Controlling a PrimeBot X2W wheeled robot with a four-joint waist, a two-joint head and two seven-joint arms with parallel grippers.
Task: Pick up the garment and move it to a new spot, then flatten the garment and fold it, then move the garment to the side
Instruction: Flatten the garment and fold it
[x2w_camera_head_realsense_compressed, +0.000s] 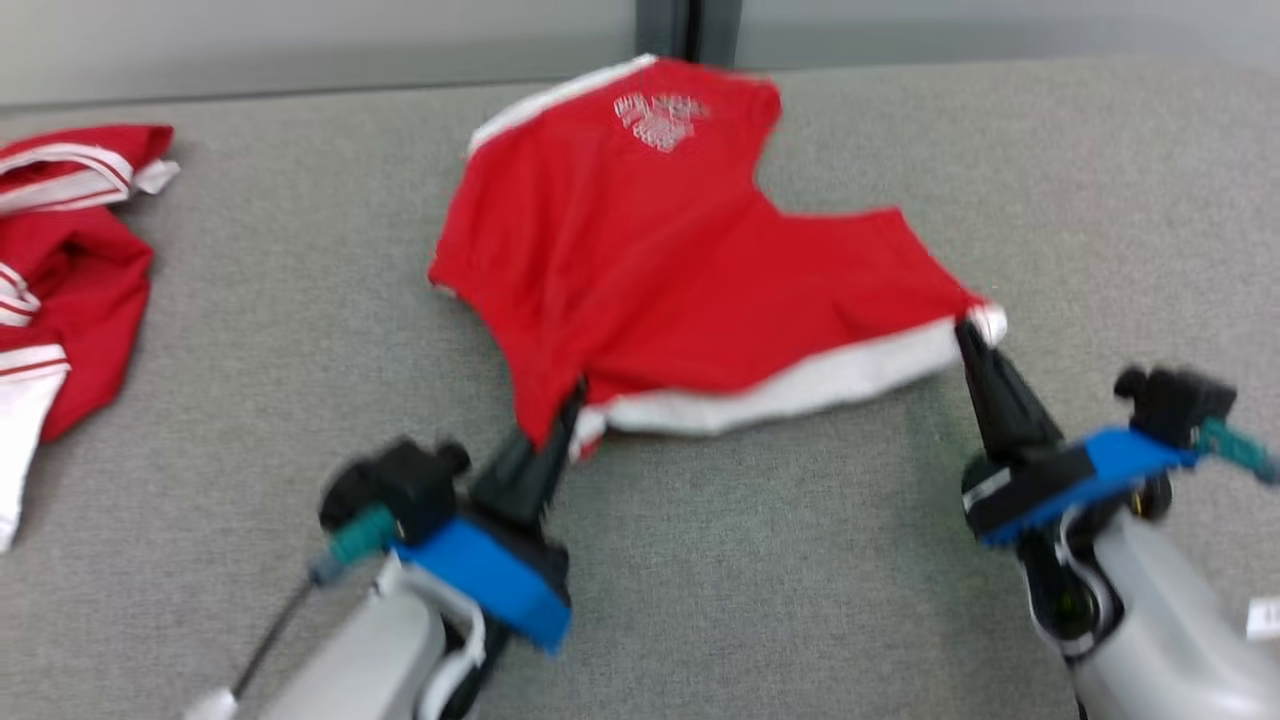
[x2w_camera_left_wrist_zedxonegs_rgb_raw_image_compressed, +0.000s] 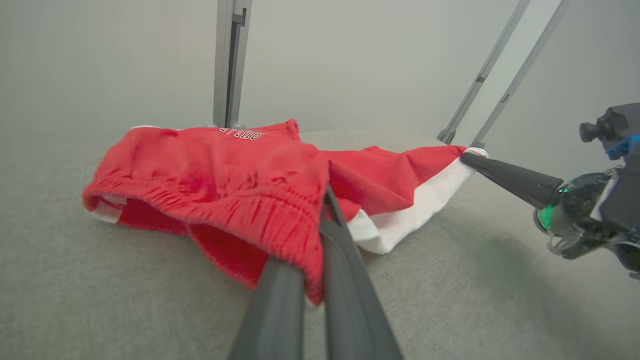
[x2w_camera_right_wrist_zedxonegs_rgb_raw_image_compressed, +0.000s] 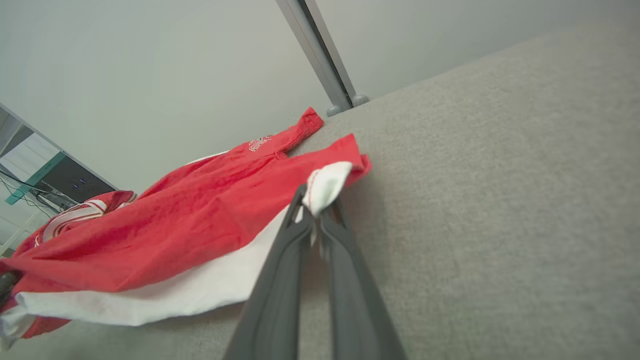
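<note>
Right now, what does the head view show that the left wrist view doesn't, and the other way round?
Head view: a second heap of red and white clothes on the left of the table. Left wrist view: the gathered waistband of the shorts clamped in the left gripper, plus two slanted metal poles. Both: the red shorts, the right gripper pinching their white corner, the grey table.

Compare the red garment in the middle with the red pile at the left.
The middle garment is spread fairly flat; the left pile lies crumpled. The left end effector and right end effector pinch the middle garment's near edge; neither touches the left pile. The middle garment shows a pale print; the left pile shows thin red stripes on white. Both are red with white trim, on the grey surface.
</note>
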